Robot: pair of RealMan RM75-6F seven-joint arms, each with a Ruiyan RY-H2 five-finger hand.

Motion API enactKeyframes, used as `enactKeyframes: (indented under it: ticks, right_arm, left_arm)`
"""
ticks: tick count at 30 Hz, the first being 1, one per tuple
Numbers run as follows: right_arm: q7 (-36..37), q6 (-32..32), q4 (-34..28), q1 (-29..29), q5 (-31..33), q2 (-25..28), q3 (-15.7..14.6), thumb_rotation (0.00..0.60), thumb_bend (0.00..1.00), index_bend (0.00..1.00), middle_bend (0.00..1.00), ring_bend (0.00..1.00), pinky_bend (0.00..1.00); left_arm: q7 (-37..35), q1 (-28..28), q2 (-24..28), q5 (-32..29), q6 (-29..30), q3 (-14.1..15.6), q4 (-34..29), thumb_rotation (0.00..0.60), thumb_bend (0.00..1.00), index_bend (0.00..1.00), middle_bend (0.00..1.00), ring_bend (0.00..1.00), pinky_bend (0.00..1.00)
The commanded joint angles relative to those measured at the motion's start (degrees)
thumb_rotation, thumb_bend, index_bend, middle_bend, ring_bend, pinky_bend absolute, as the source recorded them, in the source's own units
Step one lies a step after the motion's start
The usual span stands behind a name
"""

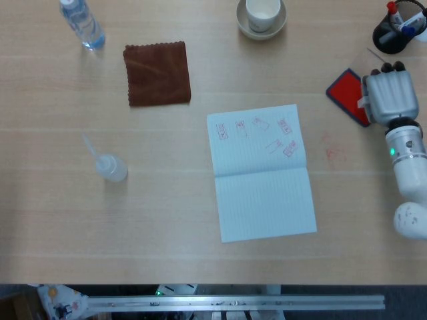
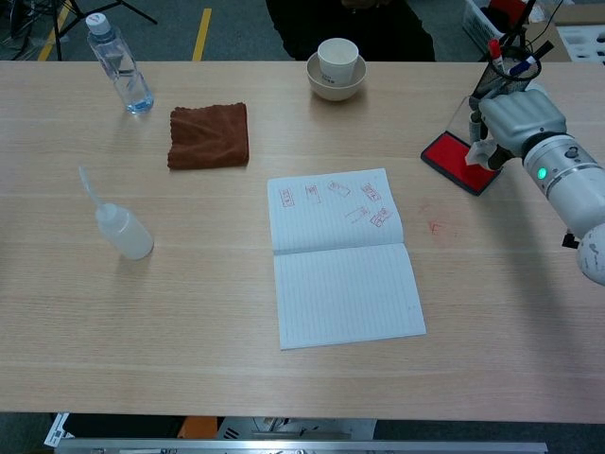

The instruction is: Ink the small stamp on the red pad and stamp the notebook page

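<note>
The small stamp [image 2: 480,154] is gripped by the right hand [image 1: 387,98] directly over the red pad [image 1: 348,95]; the notebook [image 1: 261,171] lies well leftward.

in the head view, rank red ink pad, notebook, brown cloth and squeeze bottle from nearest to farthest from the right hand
From the right hand:
1. Red ink pad, directly under the hand's left edge.
2. Notebook, centre of the table.
3. Brown cloth, upper left.
4. Squeeze bottle, far left.
</note>
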Motion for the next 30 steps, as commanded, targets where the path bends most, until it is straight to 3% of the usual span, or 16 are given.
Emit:
enactKeyframes:
  ticks: [1, 30]
  right_arm:
    - [0.37, -0.38, 0.96, 0.36, -0.25, -0.85, -0.09, 0.6, 0.35, 0.63, 0.44, 0.24, 0.21]
    - [1.54, -1.66, 5.74, 0.65, -1.02, -3.58, -0.26, 0.6, 0.35, 0.63, 0.44, 0.24, 0.21]
  left_arm:
    - [0.0, 0.02, 0.01, -0.03, 0.01, 0.0, -0.01, 0.6, 0.34, 0.12, 0.1, 0.02, 0.05]
    - [0.74, -0.15, -0.02, -0.51, -0.63, -0.04, -0.22, 0.6, 0.34, 0.12, 0.1, 0.02, 0.05]
